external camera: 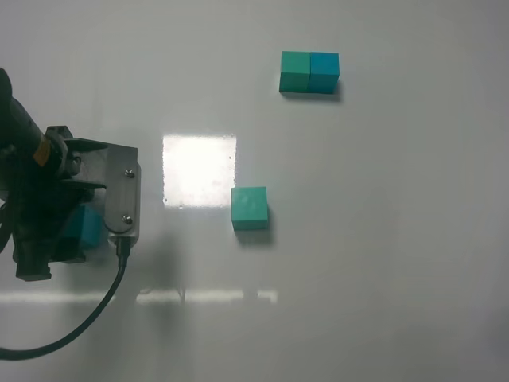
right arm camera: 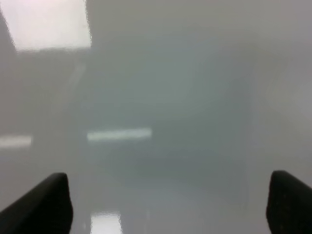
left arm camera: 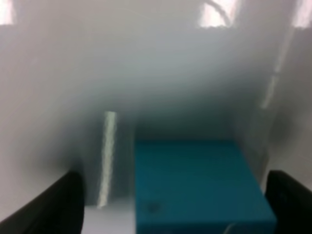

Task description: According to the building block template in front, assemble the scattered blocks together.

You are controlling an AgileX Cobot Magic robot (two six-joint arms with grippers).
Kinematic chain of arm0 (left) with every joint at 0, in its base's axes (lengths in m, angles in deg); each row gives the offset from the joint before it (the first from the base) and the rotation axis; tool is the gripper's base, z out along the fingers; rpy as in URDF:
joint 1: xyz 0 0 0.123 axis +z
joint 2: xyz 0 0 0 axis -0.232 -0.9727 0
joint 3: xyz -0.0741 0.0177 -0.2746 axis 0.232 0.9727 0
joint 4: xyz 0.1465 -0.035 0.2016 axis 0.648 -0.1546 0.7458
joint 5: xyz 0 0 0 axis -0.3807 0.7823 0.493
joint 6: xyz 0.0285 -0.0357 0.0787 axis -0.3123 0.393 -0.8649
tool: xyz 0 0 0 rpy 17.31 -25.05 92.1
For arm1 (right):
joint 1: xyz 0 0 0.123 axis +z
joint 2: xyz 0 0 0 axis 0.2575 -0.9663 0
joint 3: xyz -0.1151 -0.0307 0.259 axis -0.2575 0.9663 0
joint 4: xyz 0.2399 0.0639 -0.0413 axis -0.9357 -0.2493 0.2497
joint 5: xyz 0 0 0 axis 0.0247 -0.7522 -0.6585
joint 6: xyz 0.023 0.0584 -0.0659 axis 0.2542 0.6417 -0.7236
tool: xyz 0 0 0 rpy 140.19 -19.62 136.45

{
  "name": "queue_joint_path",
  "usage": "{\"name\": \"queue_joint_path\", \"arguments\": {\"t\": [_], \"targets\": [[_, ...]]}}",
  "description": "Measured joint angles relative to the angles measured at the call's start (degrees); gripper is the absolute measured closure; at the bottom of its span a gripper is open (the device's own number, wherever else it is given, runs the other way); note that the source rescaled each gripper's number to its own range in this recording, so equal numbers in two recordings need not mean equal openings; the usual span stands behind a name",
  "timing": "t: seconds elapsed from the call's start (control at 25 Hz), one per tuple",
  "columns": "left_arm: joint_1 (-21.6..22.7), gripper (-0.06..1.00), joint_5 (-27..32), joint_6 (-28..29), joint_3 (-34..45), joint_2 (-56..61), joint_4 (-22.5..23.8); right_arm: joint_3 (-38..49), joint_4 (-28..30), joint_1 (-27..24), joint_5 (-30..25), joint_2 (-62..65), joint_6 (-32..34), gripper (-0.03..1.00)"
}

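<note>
Overhead view: 1 template pair (external camera: 309,72) of 2 joined cubes; 2 loose cubes, i.e. 1 teal-green cube (external camera: 250,208) & 1 cyan-blue cube (left arm camera: 195,185); 1 robot arm (external camera: 48,191).

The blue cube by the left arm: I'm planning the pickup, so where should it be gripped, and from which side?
Pinch the blue cube by two opposite side faces, probably coming straight down from above: it lies flat on the table, sides free, and the open left gripper straddles it.

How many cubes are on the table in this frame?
4. Two joined as the template at the overhead view's top; a loose green cube mid-table; a loose blue cube under the left gripper, between its open jaws, partly hidden from above.
</note>
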Motion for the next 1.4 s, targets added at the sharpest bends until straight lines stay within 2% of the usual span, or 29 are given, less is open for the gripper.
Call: {"name": "queue_joint_path", "arguments": {"t": [0.08,0.12,0.2,0.24,0.52,0.72,1.0,1.4], "targets": [[0.00,0.31,-0.12,-0.72,0.00,-0.06,0.25,0.00,0.00,0.00,0.00,0.00,0.01,0.07],[0.00,0.45,-0.14,-1.02,0.00,-0.06,0.44,0.00,0.00,0.00,0.00,0.00,0.01,0.07],[0.00,0.85,-0.12,-1.33,0.00,-0.18,0.44,0.00,0.00,0.00,0.00,0.00,0.01,0.07],[0.00,0.94,-0.07,-1.38,0.00,-0.26,0.51,0.00,0.00,0.00,0.00,0.00,0.01,0.07],[-1.40,0.93,0.89,-1.54,-0.68,-0.50,1.00,0.00,0.00,0.00,0.00,0.00,0.01,0.07],[-6.55,0.93,4.09,-1.48,-6.76,-0.97,0.71,0.00,0.00,0.00,0.00,0.00,0.06,0.07],[-14.54,0.93,4.56,-0.48,-16.48,-0.97,0.54,0.00,0.00,0.00,0.00,0.00,0.06,0.07],[-20.44,0.93,4.99,-0.48,-25.37,-9.32,1.81,0.00,0.00,0.00,0.00,0.00,0.06,0.07]]}}
